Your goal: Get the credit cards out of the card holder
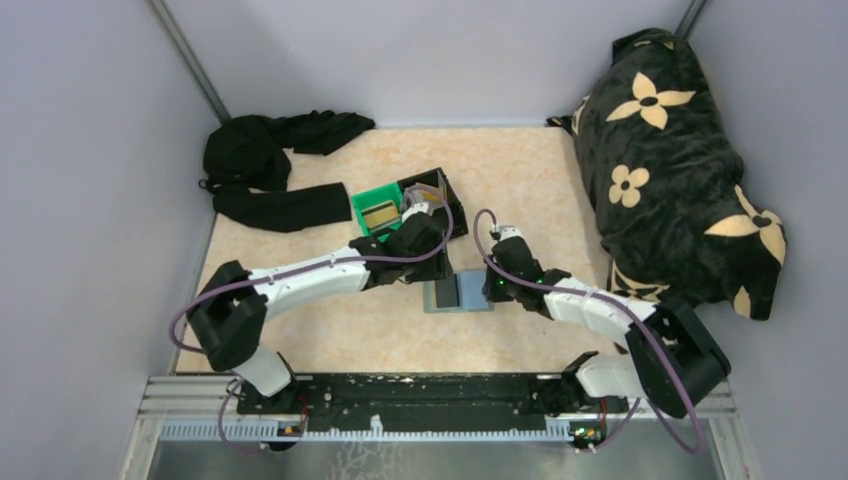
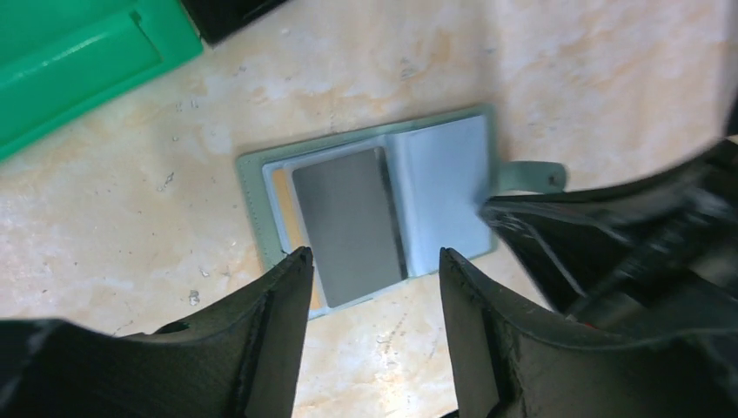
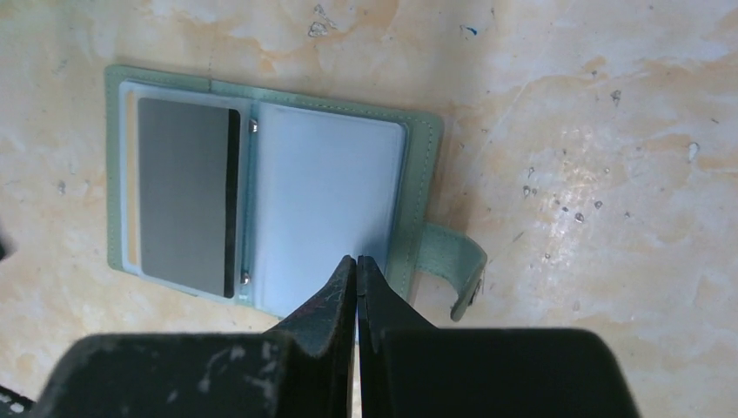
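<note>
Looking from the top cam: card holder (image 1: 457, 294) lies open on the bench (image 1: 330, 340) btwn the two arms, w/ green bin (image 1: 376, 212) & black bin (image 1: 432, 185) just beyond it. Left arm (image 1: 310, 272) reaches over its left side, right arm (image 1: 590, 300) over its right.

Left wrist cam: left jaws partly open, nothing in them, hanging above the holder's edge. Grey card (image 2: 348, 228) w/ dark stripe sits in one panel; tan card (image 2: 282, 200) edge peeks out under it.

Right wrist cam: right jaws shut tight, tips down on the pale empty panel (image 3: 326, 192); can't tell if they pinch the sleeve. Strap tab (image 3: 448, 261) sticks out alongside.
</note>
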